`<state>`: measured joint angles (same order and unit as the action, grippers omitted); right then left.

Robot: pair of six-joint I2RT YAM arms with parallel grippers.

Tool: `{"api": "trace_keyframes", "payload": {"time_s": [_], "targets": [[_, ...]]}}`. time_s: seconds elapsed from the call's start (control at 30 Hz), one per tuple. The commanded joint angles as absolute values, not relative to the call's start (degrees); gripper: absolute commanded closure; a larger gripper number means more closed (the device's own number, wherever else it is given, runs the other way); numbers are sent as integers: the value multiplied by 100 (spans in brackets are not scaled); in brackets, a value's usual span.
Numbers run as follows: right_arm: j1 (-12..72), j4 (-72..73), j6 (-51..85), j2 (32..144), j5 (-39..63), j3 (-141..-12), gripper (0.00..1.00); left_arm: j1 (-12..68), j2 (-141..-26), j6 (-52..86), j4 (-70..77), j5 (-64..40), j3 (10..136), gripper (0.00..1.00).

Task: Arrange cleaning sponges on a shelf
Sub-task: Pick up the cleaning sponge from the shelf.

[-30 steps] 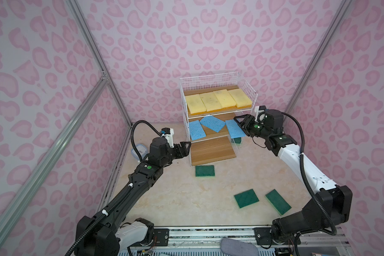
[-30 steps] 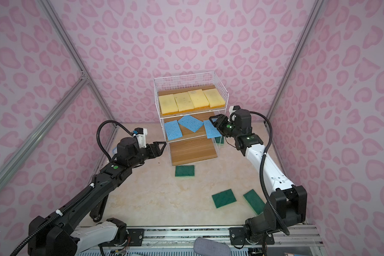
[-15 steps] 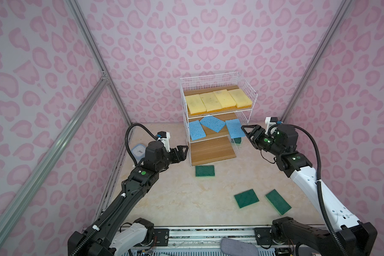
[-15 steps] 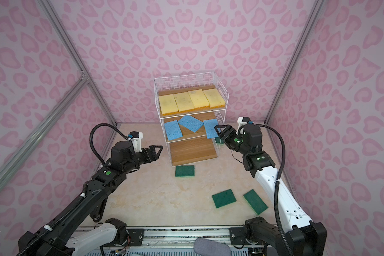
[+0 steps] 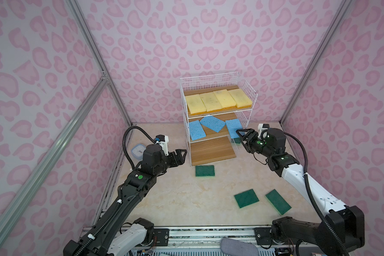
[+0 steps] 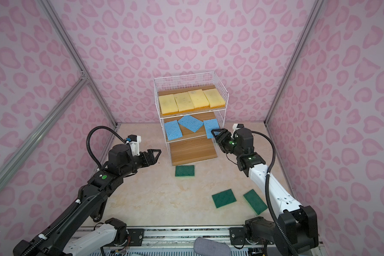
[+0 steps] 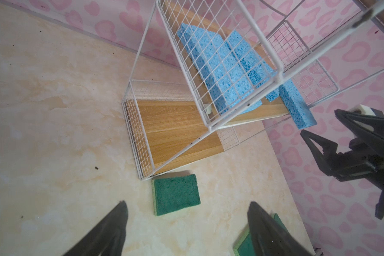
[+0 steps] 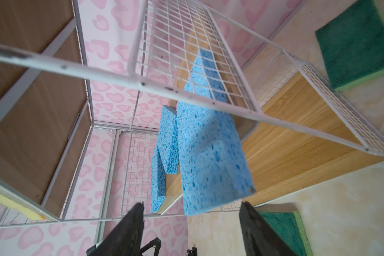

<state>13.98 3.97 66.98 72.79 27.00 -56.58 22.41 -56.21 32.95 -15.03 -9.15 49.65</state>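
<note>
Our left gripper (image 5: 184, 157), jaws wide and empty, hung nearest the green scourer sponge (image 5: 205, 170), lying just ahead, long axis along the wire shelf (image 5: 211, 150) front.

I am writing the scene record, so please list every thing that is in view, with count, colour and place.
shelf: one, white wire, three wooden boards, back of table.
yellow sponges: four, pale yellow, top board.
blue sponges: three, light blue, middle board.
green sponges: four, dark green; three on the table before the shelf, a fourth beside it.
clock: one, light blue, table, left of the shelf.
grey pad: one, grey, front edge.
left gripper: one, black, open, left of the shelf.
right gripper: one, black, open, right of the shelf.
</note>
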Motion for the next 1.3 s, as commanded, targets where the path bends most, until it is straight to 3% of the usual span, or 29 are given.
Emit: {"api": "trace_keyframes", "payload": {"time_s": [0.0, 0.17, 0.33, 0.6, 0.83, 1.27], "targets": [[1405, 814, 6819, 7473, 2661, -5772, 32, 2242, -5557, 3296, -1542, -881, 4914, 14], [1406, 870, 6860, 7744, 2661, -5927, 37, 2242, -5572, 3288, -1574, -855, 4920, 14], [1406, 836, 6816, 7827, 2615, -5981, 51, 2241, -5590, 3286, -1579, -851, 4916, 13], [1397, 743, 6721, 7862, 2491, -5924, 61, 2241, -5575, 3282, -1593, -835, 4903, 13], [1403, 665, 6662, 7840, 2450, -5971, 83, 2241, -5525, 3261, -1652, -796, 4928, 13], [1518, 487, 6565, 7634, 2529, -5994, 85, 2243, -5375, 3322, -1659, -794, 4847, 13]]}}
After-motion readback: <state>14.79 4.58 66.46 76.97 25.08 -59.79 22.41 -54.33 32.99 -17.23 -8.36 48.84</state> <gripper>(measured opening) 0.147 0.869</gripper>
